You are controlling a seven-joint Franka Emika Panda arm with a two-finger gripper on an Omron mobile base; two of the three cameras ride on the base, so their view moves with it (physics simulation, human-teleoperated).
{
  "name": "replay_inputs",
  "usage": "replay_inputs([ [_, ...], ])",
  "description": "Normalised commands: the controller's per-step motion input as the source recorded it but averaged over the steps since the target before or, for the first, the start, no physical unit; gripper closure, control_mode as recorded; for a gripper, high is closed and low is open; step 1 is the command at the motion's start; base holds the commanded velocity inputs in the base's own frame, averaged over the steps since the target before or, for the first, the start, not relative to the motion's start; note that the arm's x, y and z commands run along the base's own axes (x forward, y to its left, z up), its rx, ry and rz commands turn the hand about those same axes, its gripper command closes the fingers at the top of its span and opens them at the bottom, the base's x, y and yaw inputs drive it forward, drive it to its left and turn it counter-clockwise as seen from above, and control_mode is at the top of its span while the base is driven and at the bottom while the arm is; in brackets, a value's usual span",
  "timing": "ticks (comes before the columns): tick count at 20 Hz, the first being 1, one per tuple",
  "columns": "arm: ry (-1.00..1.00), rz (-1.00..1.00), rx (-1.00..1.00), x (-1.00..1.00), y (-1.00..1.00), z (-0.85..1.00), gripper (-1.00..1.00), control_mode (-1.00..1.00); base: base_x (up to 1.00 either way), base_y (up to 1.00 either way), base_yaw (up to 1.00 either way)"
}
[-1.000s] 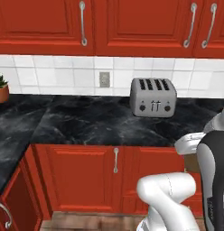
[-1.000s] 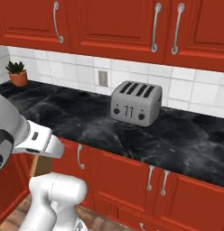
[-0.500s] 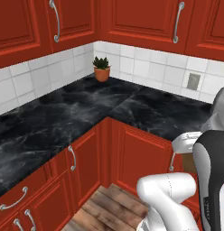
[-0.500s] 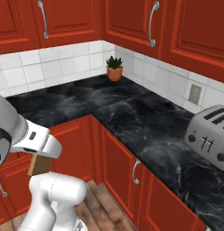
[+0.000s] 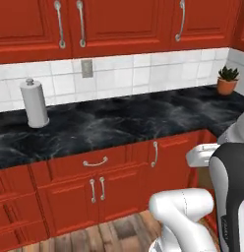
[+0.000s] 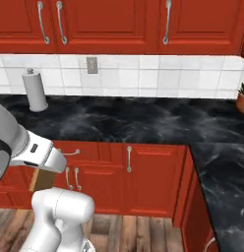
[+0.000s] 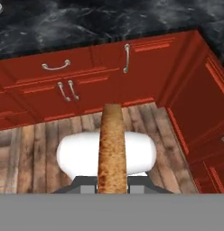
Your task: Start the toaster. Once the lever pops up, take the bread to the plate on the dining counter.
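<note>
Base turned, gripper (image 7: 112, 182) clamping bread (image 7: 112, 144)

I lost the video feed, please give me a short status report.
Gripper shut on the bread, slice edge-on. Facing wall counter with paper towel roll and potted plant. Nothing in the way.

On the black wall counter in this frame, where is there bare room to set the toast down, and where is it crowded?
The counter is bare between the paper towel roll and the potted plant, below the wall outlet; the corner run right of the plant in the right base view is bare too. Only the two ends are occupied. The gripper is shut on the bread.
</note>
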Motion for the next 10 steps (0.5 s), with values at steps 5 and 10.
replay_inputs([
  [5, 0.0, 0.0, 0.0, 0.0, 0.0, 0.0, 1.0, 1.0, 0.01, 0.04, 0.93],
  [10, 0.0, 0.0, 0.0, 0.0, 0.0, 0.0, 1.0, 1.0, 0.04, 0.01, 0.78],
])
